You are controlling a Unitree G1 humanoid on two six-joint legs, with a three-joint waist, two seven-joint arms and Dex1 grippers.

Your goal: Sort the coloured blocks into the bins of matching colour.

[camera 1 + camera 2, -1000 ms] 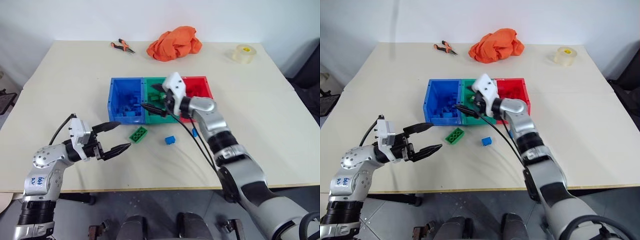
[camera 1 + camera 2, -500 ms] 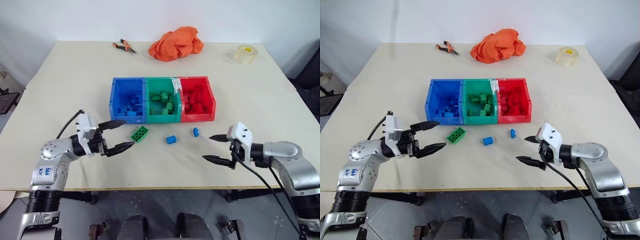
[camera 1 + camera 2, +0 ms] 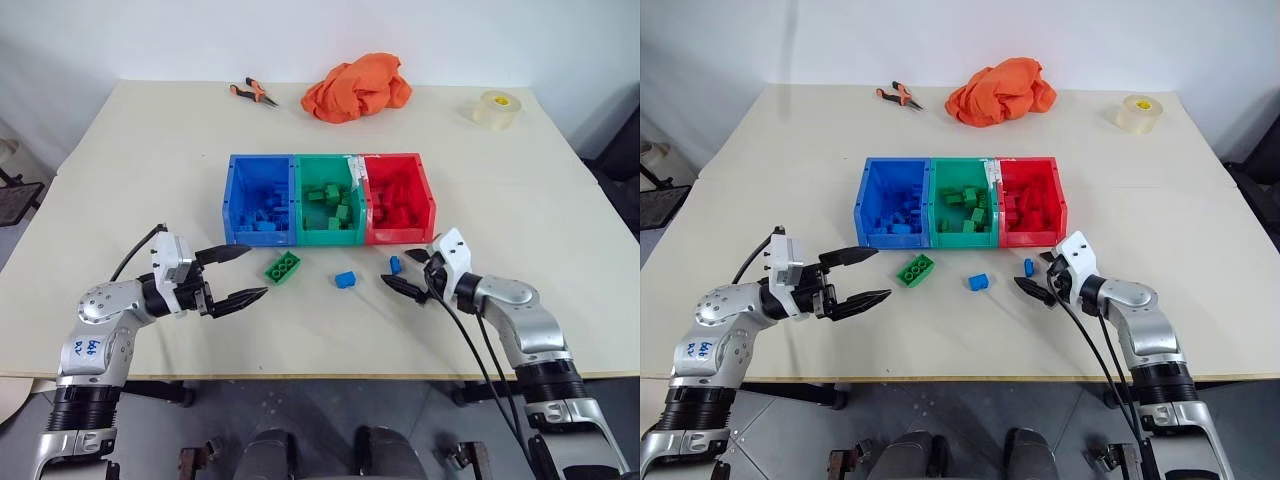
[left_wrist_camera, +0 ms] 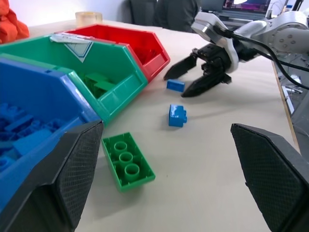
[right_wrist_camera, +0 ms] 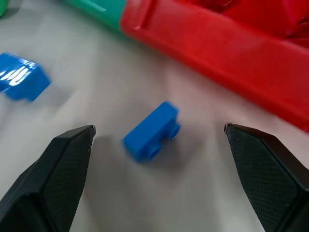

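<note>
Three joined bins stand mid-table: blue [image 3: 258, 237], green [image 3: 328, 239] and red [image 3: 400, 237], each holding bricks of its own colour. In front of them on the table lie a green brick [image 3: 282, 267], a blue brick [image 3: 345, 279] and a smaller blue brick [image 3: 394, 264]. My right gripper [image 3: 399, 268] is low over the table and open. The smaller blue brick [image 5: 150, 131] lies between and just ahead of its fingertips, untouched. My left gripper [image 3: 256, 271] hangs open and empty just left of the green brick [image 4: 128, 161].
At the back of the table lie an orange cloth [image 3: 357, 87], pliers [image 3: 250, 92] and a roll of tape [image 3: 497, 108]. The table's front edge runs close beneath both arms.
My right arm left the green bin, swung out to the right and down, then came back left to the smaller blue brick. The left gripper stayed put.
</note>
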